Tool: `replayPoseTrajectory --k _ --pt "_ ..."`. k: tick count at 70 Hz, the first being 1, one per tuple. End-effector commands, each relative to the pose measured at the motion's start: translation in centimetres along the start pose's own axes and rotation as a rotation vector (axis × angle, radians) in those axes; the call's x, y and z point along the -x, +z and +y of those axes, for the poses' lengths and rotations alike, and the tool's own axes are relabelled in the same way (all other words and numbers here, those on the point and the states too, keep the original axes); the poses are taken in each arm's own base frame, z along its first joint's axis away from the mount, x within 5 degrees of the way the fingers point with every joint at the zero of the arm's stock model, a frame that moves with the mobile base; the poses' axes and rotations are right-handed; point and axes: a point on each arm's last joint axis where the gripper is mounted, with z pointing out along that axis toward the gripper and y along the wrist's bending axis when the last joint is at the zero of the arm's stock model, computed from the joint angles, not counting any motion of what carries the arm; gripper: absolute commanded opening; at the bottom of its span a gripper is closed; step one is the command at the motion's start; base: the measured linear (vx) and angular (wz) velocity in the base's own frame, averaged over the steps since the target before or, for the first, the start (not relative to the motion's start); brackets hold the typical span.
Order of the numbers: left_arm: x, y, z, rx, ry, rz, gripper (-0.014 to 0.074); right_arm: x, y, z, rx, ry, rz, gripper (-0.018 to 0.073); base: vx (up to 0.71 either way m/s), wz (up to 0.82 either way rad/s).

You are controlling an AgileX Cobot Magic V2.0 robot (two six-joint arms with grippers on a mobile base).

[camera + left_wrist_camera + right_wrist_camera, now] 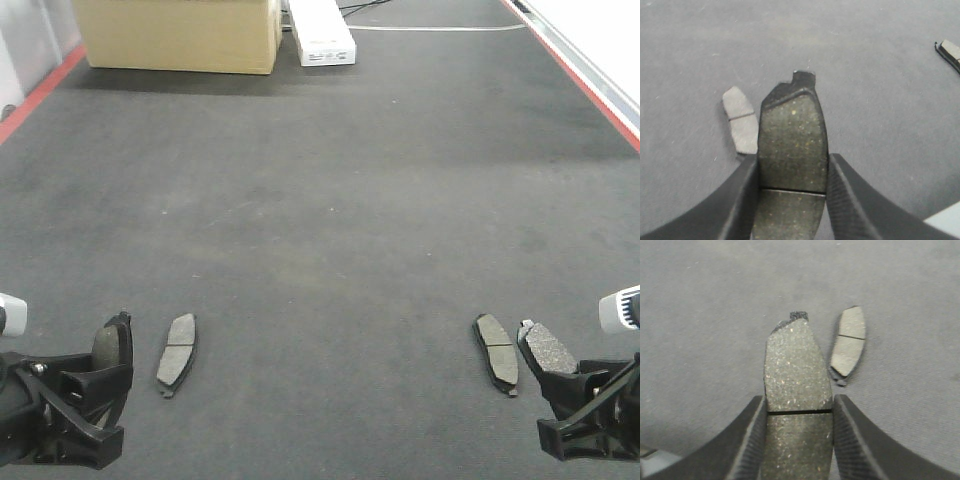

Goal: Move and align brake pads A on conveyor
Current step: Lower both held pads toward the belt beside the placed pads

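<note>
The conveyor point(320, 200) is a wide charcoal belt with a woven texture. My left gripper point(108, 352) at the near left is shut on a dark grey brake pad point(792, 130), gripped by its side edges well above the belt. Another brake pad point(177, 353) lies flat on the belt just to its right. My right gripper point(556, 372) at the near right is shut on a speckled brake pad point(796, 365), its groove level with the fingertips. Immediately to that pad's left, a fourth brake pad point(497, 350) lies on the belt.
A cardboard box point(180, 35) and a white oblong unit point(320, 35) stand at the belt's far end. Red strips run along the left edge point(40, 92) and the right edge point(590, 75). A white surface lies beyond the right strip.
</note>
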Motion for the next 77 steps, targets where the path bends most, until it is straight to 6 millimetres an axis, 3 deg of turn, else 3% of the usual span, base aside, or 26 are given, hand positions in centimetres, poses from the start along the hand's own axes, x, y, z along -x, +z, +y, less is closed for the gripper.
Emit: replayPoseTrajectory --k 1,77 --pt "1.75 -0.54 -0.47 -0.034 -0.003 -0.123 0.0101 1.58 -0.68 0.05 0.004 -0.011 -0.112 0.0038 0.05 -0.08" --pt "1.76 -0.54 -0.47 -0.035 -0.003 -0.124 0.0101 1.58 -0.68 0.05 0.004 -0.011 -0.112 0.0038 0.0 -0.01"
